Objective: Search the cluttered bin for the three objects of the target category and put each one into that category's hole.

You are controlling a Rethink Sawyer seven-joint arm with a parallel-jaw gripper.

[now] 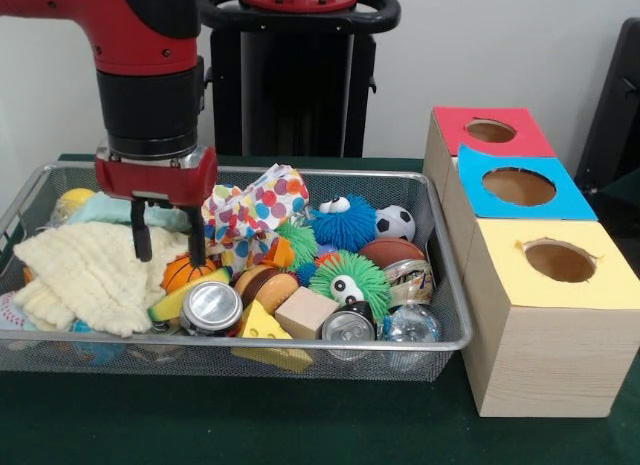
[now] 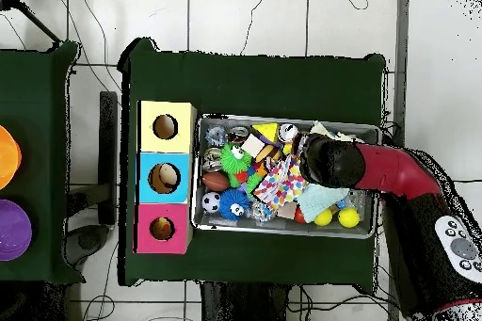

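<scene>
Green table, frame left: gripper (image 1: pixel 168 245) hangs over mesh bin (image 1: pixel 440 285), jaws apart, empty, above small basketball (image 1: pixel 186 272). We judge sorting unfinished; at right, red (image 1: pixel 491 131), blue (image 1: pixel 519 186) and yellow holes (image 1: pixel 560 261) look empty.

The bin (image 1: pixel 440 255) was silver mesh on a dark green table (image 1: pixel 300 425), and the arm (image 1: pixel 140 45) over it was red and black. Inside lay a cream cloth (image 1: pixel 85 275), a white cloth with multicoloured dots (image 1: pixel 250 210), a blue fuzzy ball (image 1: pixel 345 225), a green one (image 1: pixel 350 275), a black-and-white football (image 1: pixel 396 223) and yellow cheese (image 1: pixel 262 325). At the bin's three o'clock the wooden boxes were topped red (image 1: pixel 490 132), blue (image 1: pixel 518 185) and yellow (image 1: pixel 560 260).
</scene>
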